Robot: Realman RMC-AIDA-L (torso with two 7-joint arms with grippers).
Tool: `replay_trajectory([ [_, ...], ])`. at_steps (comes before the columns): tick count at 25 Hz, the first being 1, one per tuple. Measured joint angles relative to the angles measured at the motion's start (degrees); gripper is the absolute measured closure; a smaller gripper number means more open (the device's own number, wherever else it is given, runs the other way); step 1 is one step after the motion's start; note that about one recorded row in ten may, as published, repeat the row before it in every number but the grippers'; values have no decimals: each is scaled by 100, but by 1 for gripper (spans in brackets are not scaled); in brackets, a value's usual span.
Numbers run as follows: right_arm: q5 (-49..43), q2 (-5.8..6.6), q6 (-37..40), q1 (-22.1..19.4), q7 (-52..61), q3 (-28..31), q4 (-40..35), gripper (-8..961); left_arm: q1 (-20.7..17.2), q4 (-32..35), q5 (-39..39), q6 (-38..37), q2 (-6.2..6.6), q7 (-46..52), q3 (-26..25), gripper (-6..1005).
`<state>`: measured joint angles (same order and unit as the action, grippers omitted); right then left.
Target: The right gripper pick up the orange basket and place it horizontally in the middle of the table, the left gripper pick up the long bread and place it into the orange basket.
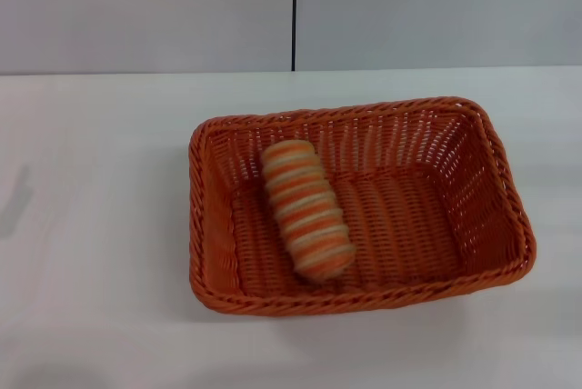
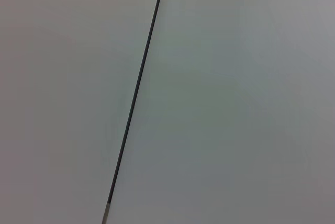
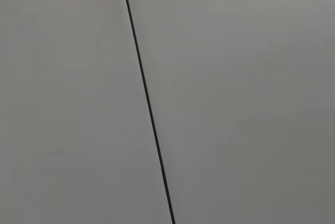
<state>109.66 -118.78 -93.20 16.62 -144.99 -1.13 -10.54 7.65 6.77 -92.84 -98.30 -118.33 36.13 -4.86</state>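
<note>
The small ribbed orange-and-cream long bread (image 1: pixel 307 210) lies inside the rectangular orange woven basket (image 1: pixel 496 157) (neither gripper shows, so their state cannot be told) on the white table (image 1: pixel 91 253).

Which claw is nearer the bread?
Cannot tell: neither claw is in view. The bread lies in the basket on the table; both wrist views show only a wall seam.
</note>
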Motion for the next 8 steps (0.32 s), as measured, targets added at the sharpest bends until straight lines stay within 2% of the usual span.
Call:
replay_trajectory([
  [8, -12, 0, 22, 24, 17, -15, 11, 336, -27, -84, -10, 174, 4, -1, 1, 151],
])
